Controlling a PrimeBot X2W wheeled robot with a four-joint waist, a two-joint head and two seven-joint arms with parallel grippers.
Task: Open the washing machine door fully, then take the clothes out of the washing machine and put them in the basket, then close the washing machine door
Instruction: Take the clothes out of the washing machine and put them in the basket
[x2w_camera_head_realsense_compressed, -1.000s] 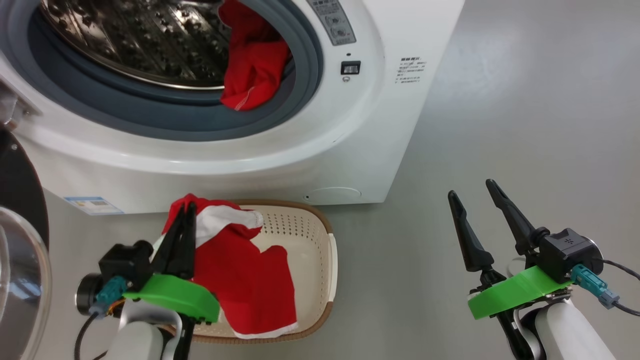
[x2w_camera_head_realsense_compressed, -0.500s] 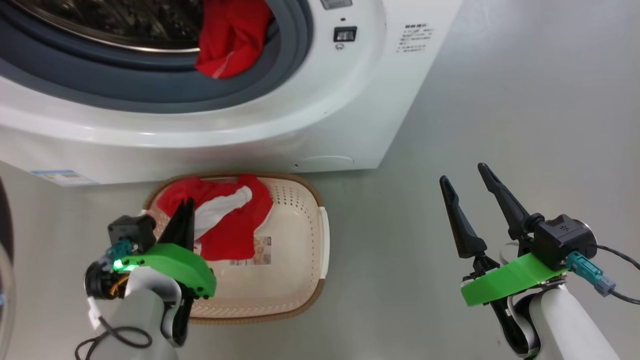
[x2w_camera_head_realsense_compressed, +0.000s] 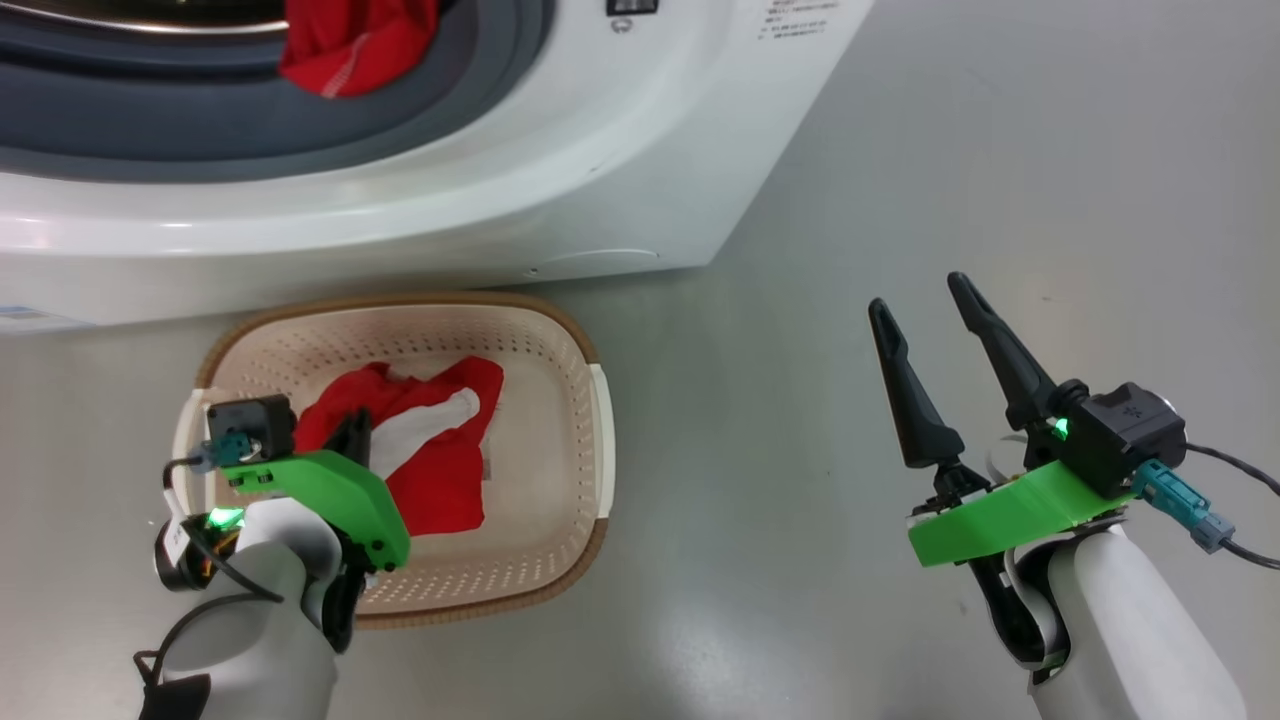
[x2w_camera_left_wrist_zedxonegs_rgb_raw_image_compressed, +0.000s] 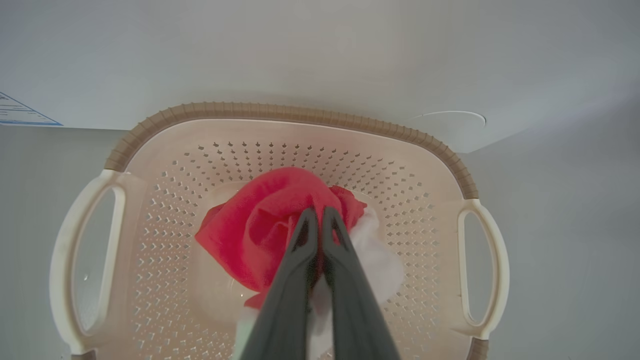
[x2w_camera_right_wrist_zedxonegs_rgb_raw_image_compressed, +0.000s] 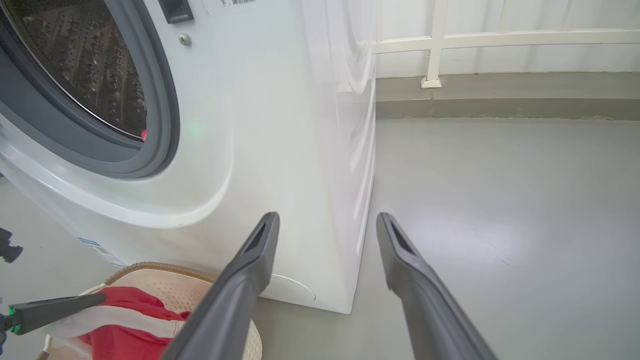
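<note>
moved: left pincer (x2w_camera_left_wrist_zedxonegs_rgb_raw_image_compressed: 316, 214) lowered into basket (x2w_camera_left_wrist_zedxonegs_rgb_raw_image_compressed: 300, 111) | clamped on clothes (x2w_camera_left_wrist_zedxonegs_rgb_raw_image_compressed: 260, 225) at its tips | right pincer (x2w_camera_head_realsense_compressed: 918, 293) wide

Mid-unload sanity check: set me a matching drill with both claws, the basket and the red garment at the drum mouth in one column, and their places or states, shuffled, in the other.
Things
1. left claw
2. right claw
3. basket
4. red garment at the drum mouth

Places or states
A. open, holding nothing, above the floor
B. standing in front of the washing machine
C. shut on a red-and-white garment at the basket
D. draped onto the grey rubber ring

Pairs: 1-C, 2-A, 3-B, 4-D
</note>
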